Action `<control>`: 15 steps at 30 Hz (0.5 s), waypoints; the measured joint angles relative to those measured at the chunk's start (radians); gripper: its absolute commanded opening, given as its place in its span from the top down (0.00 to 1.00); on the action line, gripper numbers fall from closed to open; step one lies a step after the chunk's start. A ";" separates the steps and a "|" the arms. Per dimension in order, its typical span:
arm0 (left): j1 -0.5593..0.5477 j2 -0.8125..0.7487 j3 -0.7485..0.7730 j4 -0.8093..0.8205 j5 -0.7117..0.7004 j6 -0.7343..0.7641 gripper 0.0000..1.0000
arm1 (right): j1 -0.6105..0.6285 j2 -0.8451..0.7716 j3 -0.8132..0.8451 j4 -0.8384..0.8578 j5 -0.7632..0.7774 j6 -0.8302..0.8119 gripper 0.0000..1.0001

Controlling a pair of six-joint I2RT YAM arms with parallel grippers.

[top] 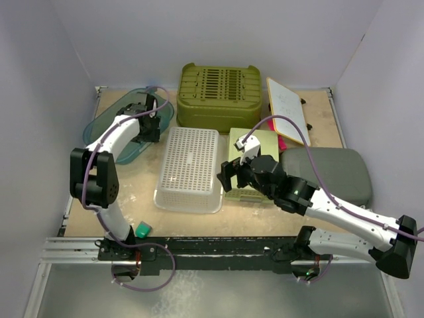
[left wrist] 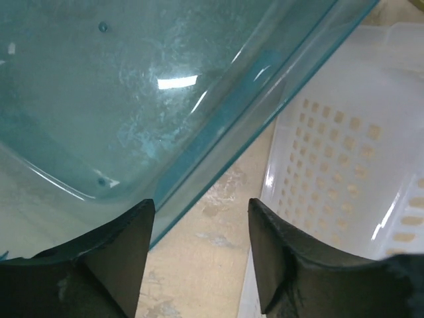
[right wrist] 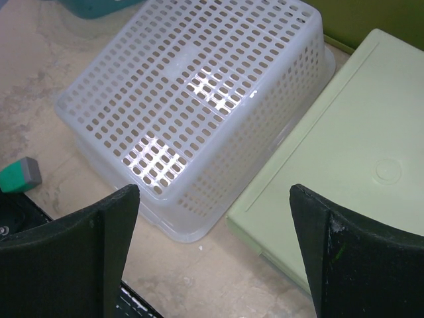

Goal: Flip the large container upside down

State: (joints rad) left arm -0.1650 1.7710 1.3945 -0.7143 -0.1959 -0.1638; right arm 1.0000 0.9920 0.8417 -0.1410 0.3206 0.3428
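The white perforated basket (top: 189, 165) lies in the middle of the table with its base facing up and its flared rim on the table. It also shows in the left wrist view (left wrist: 351, 152) and the right wrist view (right wrist: 199, 99). My left gripper (top: 154, 132) is open and empty (left wrist: 202, 205), over the bare strip between a teal tray (left wrist: 132, 86) and the basket's far left side. My right gripper (top: 228, 175) is open and empty (right wrist: 215, 192), above the light green flat box's left edge, holding nothing.
An olive green crate (top: 218, 96) stands at the back. A light green flat box (top: 255, 142) lies against the basket's right side (right wrist: 358, 152). A grey pad (top: 331, 172) is at the right, a white board (top: 288, 109) behind it. A small green block (top: 143, 230) lies near the front rail.
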 measured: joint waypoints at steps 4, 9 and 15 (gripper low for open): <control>0.000 0.040 0.009 0.021 -0.006 0.003 0.61 | 0.000 0.002 -0.003 -0.018 0.003 0.006 0.04; 0.000 0.072 0.027 0.010 -0.005 0.020 0.85 | 0.000 0.003 -0.005 -0.021 0.003 0.006 0.04; 0.000 0.122 0.155 -0.066 0.003 0.018 1.00 | 0.000 0.003 -0.005 -0.031 0.003 0.005 0.04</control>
State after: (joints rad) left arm -0.1650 1.8927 1.5494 -0.7803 -0.1932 -0.1455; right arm 1.0000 0.9955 0.8368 -0.1719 0.3237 0.3477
